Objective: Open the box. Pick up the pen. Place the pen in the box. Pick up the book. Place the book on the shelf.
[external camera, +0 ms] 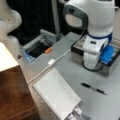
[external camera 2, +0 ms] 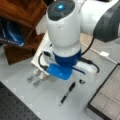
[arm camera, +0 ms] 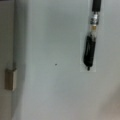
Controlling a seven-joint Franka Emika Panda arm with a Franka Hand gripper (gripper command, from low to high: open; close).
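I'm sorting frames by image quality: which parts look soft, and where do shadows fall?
In a front view the pen lies soft-edged on the grey table, the arm casting a faint shadow onto the box. In a front view the arm fills the frame, blurred; the gripper shows too. In the wrist view the pen smears lengthwise.

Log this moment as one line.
box: open | pen: lying on table | book: on table, not on shelf | hand: visible
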